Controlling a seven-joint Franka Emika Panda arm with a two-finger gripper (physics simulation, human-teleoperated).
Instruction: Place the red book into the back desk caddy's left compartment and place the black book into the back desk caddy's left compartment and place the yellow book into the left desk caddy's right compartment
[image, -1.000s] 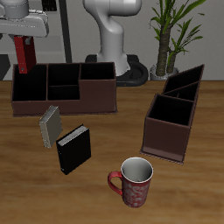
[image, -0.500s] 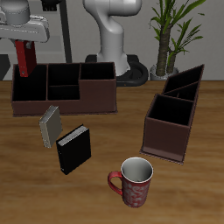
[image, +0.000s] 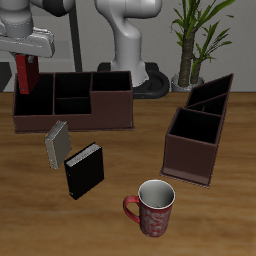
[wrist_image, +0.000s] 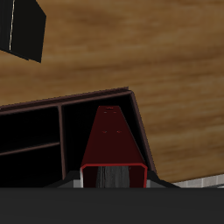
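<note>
Lower than a second before, our gripper pinched the red book upright, its bottom edge dipping toward the back desk caddy at its end compartment. We judged step one nearly finished: lower, then release. Black book and yellow book waited on the table.
</note>
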